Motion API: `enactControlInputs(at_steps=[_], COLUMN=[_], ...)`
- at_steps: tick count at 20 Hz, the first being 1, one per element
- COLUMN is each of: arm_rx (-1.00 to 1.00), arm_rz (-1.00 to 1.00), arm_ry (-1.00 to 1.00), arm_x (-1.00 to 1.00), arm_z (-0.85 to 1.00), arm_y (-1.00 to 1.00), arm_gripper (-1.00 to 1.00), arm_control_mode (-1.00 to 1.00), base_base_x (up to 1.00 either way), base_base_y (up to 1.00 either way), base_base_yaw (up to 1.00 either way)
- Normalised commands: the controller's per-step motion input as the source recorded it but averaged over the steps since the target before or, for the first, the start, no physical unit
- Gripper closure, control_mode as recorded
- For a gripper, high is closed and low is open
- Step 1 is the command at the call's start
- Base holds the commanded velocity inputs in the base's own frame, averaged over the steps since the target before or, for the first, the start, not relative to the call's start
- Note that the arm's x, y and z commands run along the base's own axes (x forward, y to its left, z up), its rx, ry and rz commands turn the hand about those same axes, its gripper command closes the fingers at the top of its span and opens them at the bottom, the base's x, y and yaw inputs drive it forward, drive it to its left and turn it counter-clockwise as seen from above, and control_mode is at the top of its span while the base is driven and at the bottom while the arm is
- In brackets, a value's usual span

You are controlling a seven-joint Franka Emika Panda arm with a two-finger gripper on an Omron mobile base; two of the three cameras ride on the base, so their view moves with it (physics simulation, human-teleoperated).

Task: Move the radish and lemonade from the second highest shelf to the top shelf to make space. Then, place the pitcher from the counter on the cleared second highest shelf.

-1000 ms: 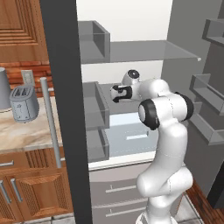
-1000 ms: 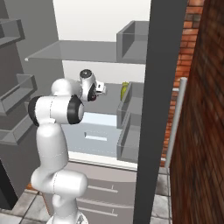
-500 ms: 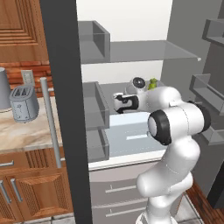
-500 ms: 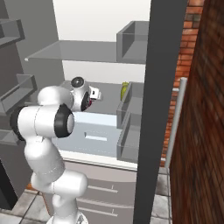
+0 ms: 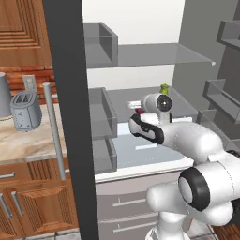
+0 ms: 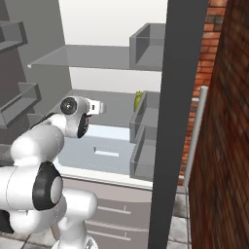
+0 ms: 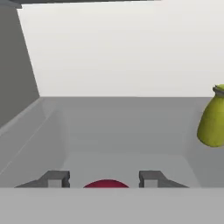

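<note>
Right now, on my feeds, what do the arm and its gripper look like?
The arm is glossy white with rounded, tube-like links and dark, nearly black bands and round caps at the joints. The wrist ends in a white housing with a dark circular disc. The gripper has two small, blocky dark grey fingertips. No cables or markings are visible.

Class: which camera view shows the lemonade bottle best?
The hand view: the lemonade shows large, though cut off at the right edge. The left base view shows just its top above the arm; the right base view shows a sliver.
</note>
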Motion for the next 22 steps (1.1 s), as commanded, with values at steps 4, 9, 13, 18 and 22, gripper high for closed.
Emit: enactControlInputs(at_steps=[4, 9, 13, 18, 22], arm_rx=[0.00, 0.00, 0.00, 0.00, 0.00], arm_rz=[0.00, 0.00, 0.00, 0.00, 0.00], arm_ry=[-0.23, -0.20, -0.16, -0.09, -0.02], arm_x=[-0.85, -0.62, -0.46, -0.35, -0.19], arm_z=[1.00, 1.00, 1.00, 1.00, 1.00], arm_y=[0.00, 0.00, 0.00, 0.00, 0.00], arm_gripper=[1.00, 1.00, 1.00, 1.00, 1.00], arm_control_mode=[-1.00, -1.00, -1.00, -1.00, -1.00], base_base_x=[0.00, 0.00, 0.00, 0.00, 0.00], base_base_y=[0.00, 0.00, 0.00, 0.00, 0.00], base_base_yaw=[0.00, 0.00, 0.00, 0.00, 0.00])
